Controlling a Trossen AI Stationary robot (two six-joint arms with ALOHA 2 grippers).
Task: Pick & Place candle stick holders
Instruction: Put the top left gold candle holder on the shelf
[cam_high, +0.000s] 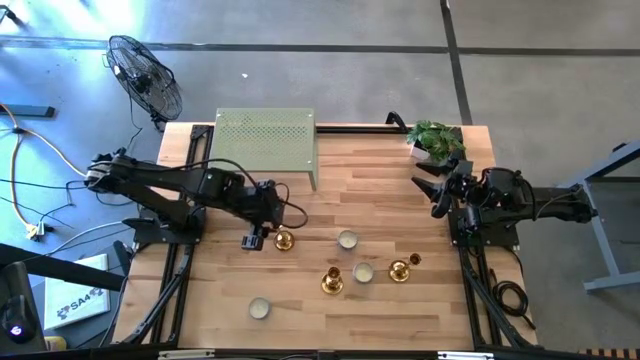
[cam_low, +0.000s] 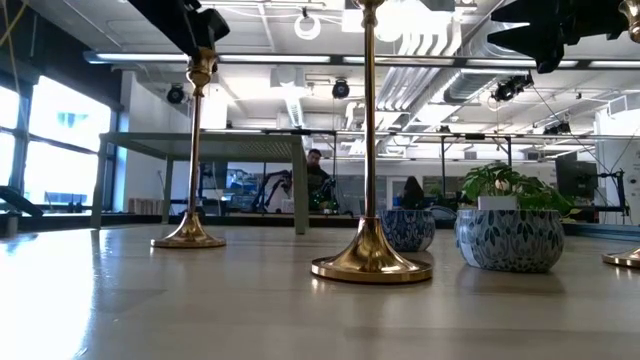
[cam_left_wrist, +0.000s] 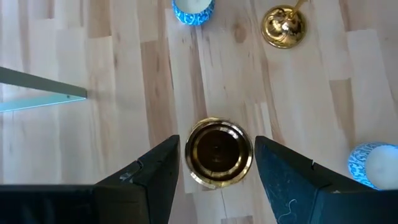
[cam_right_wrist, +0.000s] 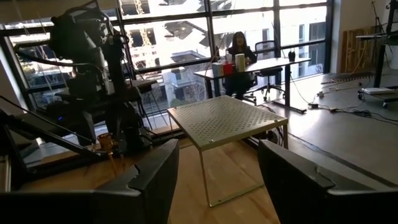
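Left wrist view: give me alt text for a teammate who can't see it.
Looking straight down, the left gripper is open with its fingers either side of a brass candlestick standing on the wooden table. Farther off stand a second candlestick and two blue-patterned cups, with a green shelf edge at one side.

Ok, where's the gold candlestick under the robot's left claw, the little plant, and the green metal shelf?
gold candlestick (cam_left_wrist: 216, 152): left wrist view, on its round top cup, seen from above.
little plant (cam_high: 437, 139): high view, on its green leaves.
green metal shelf (cam_high: 264, 138): high view, on its perforated top.
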